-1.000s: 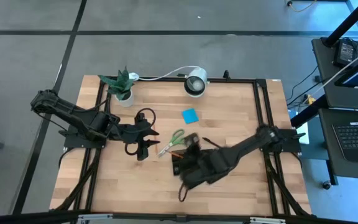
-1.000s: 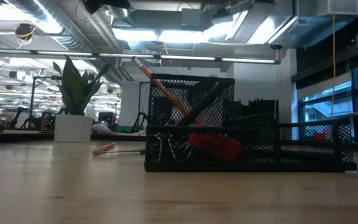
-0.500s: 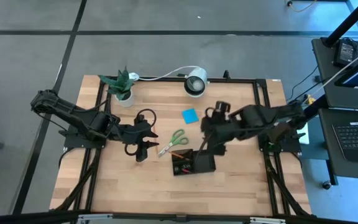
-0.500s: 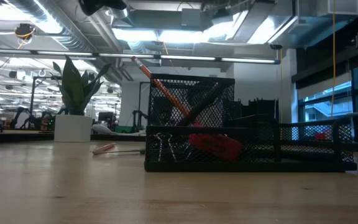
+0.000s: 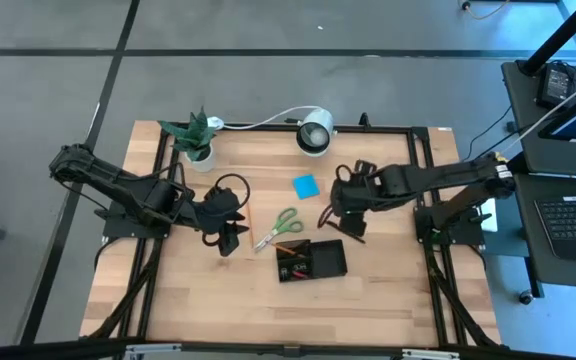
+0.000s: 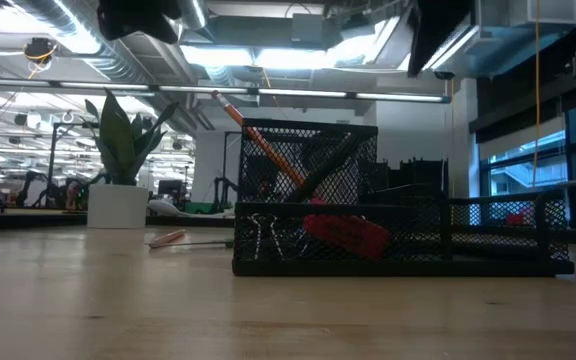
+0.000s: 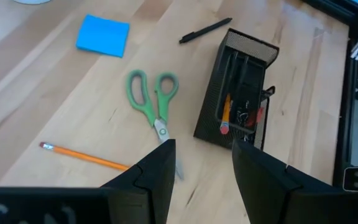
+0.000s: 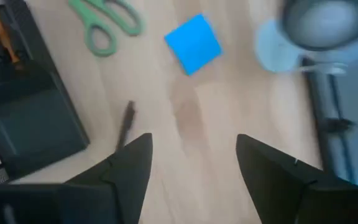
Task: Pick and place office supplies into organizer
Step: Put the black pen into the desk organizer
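Wooden table (image 5: 388,290) holds a black organizer (image 5: 311,261) near its middle. Nearest the right gripper (image 8: 191,163), whose jaws are spread and empty, a black pen (image 8: 125,122) lies just ahead, by the left finger's tip. Left gripper (image 7: 201,165), jaws also spread, hovers beside the scissors (image 7: 155,102).

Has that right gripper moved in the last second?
Yes. The right gripper has swung off the organizer toward the blue sticky-note pad, now open.
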### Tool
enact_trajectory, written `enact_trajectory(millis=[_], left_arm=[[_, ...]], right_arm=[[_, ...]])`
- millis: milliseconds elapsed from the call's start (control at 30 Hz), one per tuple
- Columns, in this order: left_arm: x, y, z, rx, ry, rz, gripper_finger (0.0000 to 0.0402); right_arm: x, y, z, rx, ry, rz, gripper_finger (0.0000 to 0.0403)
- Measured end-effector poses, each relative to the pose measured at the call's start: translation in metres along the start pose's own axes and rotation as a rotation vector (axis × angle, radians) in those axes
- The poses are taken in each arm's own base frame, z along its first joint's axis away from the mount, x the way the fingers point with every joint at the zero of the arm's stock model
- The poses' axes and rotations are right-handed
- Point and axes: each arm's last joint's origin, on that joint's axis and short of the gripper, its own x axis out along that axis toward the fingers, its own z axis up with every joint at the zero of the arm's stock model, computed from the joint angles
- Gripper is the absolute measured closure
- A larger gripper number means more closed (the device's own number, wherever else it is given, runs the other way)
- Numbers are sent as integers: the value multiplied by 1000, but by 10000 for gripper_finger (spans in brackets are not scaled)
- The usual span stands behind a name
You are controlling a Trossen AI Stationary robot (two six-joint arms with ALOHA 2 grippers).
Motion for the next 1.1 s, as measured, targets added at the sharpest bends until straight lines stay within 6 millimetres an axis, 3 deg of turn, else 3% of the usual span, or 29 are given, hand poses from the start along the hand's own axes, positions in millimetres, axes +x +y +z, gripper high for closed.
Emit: enact_trajectory(millis=[233, 400, 667, 833, 1100], left_arm=[[0, 0, 0, 2, 2, 3, 249], [0, 1, -1, 6, 8, 8, 249], [0, 1, -1, 23, 8, 10, 249], [0, 1, -1, 23, 6, 12, 249], [0, 2, -2, 28, 10, 25, 249]], right_arm=[[76, 15, -12, -33, 20, 180, 167], [110, 8, -31, 21, 102, 177, 167], [140, 2, -37, 146, 48, 339, 169], [147, 4, -34, 218, 52, 340, 185], [177, 16, -28, 251, 164, 302, 202]])
